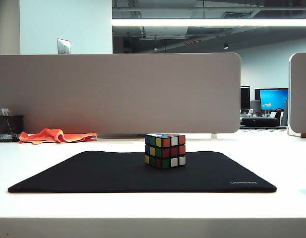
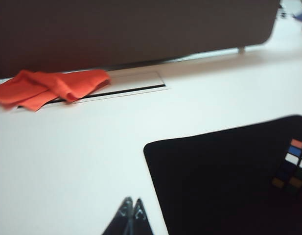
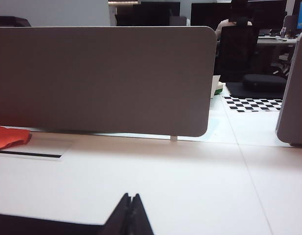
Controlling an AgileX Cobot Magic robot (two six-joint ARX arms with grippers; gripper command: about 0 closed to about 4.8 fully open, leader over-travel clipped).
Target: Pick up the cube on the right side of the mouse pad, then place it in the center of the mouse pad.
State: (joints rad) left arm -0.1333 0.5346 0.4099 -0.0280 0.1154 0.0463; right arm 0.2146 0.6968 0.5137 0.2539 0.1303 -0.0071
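With the cube [image 1: 165,150] resting upright near the centre of the mouse pad [image 1: 93,173], placement appears complete, and the left gripper [image 2: 130,209] and right gripper [image 3: 130,203], both pinched together empty and clear of the cube, need only retreat.

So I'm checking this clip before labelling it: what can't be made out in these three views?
- Cube: cut off by the left wrist view's edge, blurred.
- Mouse pad: only a sliver in the right wrist view.
- Left tool and right tool: absent from the exterior view; only shut tips show.
- Pen holder: contents too small.
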